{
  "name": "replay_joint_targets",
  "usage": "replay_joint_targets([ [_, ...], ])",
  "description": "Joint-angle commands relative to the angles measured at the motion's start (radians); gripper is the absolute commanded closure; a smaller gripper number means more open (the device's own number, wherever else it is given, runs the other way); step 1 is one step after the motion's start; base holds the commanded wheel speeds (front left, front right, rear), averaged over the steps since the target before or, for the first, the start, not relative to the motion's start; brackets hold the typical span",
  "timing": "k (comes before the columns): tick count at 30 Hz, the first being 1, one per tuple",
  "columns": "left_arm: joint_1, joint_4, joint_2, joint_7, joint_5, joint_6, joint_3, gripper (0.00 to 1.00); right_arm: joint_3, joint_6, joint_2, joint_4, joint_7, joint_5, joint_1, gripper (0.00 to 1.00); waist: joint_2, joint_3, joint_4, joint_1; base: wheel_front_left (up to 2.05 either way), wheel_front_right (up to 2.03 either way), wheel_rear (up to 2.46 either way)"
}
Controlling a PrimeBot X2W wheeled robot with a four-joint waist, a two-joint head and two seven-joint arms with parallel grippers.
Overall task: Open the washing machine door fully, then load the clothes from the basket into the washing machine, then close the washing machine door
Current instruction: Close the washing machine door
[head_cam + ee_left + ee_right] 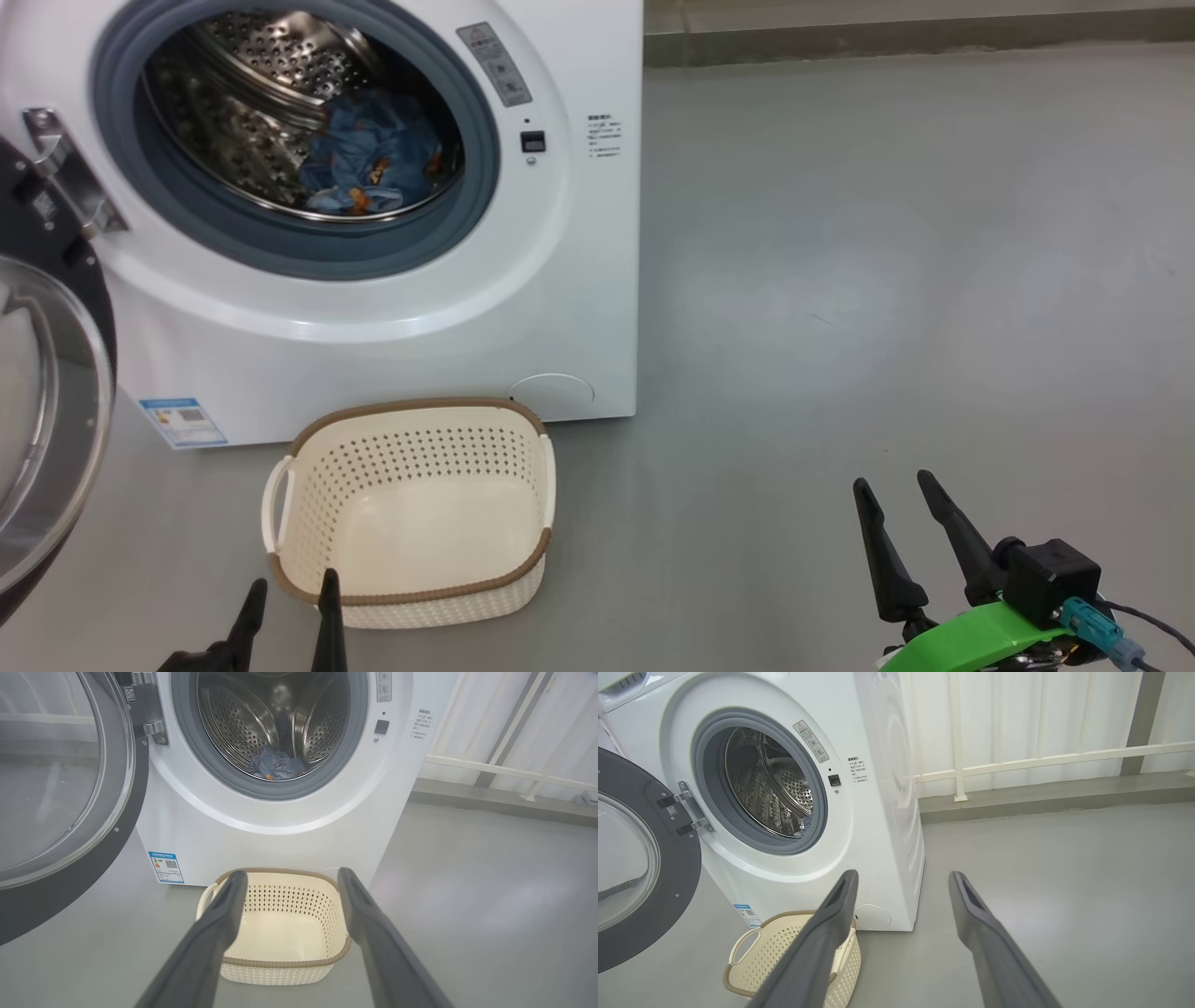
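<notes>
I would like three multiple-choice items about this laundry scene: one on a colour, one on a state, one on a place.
1. What colour is the rim of the basket? A brown B blue C green
2. How is the washing machine door? A shut B swung open C removed
3. Where are the clothes? A in the basket B in the drum C hanging on the door
Answers: 1 A, a brown band edges it; 2 B, it stands swung far aside; 3 B, blue fabric lies on the perforated steel.

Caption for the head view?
Clothes lie in the washing machine, door open, basket empty; left gripper and right gripper open.
</notes>
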State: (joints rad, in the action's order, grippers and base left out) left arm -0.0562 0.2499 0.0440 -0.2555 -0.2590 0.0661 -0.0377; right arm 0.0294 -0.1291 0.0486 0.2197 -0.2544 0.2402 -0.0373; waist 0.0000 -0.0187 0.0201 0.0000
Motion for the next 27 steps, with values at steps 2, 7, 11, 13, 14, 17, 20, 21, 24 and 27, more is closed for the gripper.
replay_joint_targets([
  [2,0.034,-0.025,0.006,-0.006,0.013,-0.002,0.034,0.00,0.035,-0.002,0.002,-0.027,-0.007,0.012,-0.021,0.00,0.0000,0.000,0.028,0.0000,0.00,0.00,0.00],
  [7,0.029,-0.028,0.006,-0.006,0.019,-0.007,0.033,0.00,0.050,-0.002,0.002,-0.028,-0.007,0.022,-0.015,0.00,0.0000,-0.001,0.079,0.0000,0.00,0.00,0.00],
  [11,0.022,-0.028,0.006,-0.006,0.026,-0.006,0.038,0.00,0.063,-0.002,0.002,-0.026,-0.007,0.027,-0.012,0.00,0.0000,-0.005,0.118,0.0000,0.00,0.00,0.00],
  [13,0.019,-0.028,0.006,-0.006,0.031,-0.005,0.041,0.00,0.070,-0.002,0.002,-0.024,-0.007,0.031,-0.011,0.00,0.0000,-0.008,0.147,0.0000,0.00,0.00,0.00],
  [14,0.016,-0.029,0.006,-0.006,0.037,-0.003,0.044,0.00,0.077,-0.002,0.002,-0.022,-0.007,0.036,-0.011,0.00,0.0000,-0.012,0.178,0.0000,0.00,0.00,0.00],
  [17,0.014,-0.029,0.008,-0.006,0.042,-0.002,0.049,0.00,0.084,-0.002,0.002,-0.020,-0.007,0.041,-0.011,0.00,0.0000,-0.016,0.208,0.0000,0.00,0.00,0.00],
  [20,0.012,-0.026,0.011,-0.006,0.047,0.002,0.055,0.00,0.094,-0.002,0.002,-0.017,-0.007,0.049,-0.013,0.00,0.0000,-0.022,0.256,0.0000,0.00,0.00,0.00],
  [21,0.010,-0.024,0.012,-0.006,0.048,0.003,0.056,0.00,0.097,-0.002,0.002,-0.016,-0.007,0.052,-0.013,0.00,0.0000,-0.024,0.271,0.0000,0.00,0.00,0.00],
  [24,0.006,-0.016,0.018,-0.006,0.052,0.004,0.062,0.00,0.105,-0.002,0.002,-0.013,-0.007,0.062,-0.014,0.00,0.0000,-0.032,0.315,0.0000,0.00,0.00,0.00],
  [27,0.004,-0.014,0.022,-0.006,0.055,0.005,0.064,0.00,0.113,-0.002,0.002,-0.012,-0.007,0.071,-0.014,0.00,0.0000,-0.040,0.355,0.0000,0.00,0.00,0.00],
])
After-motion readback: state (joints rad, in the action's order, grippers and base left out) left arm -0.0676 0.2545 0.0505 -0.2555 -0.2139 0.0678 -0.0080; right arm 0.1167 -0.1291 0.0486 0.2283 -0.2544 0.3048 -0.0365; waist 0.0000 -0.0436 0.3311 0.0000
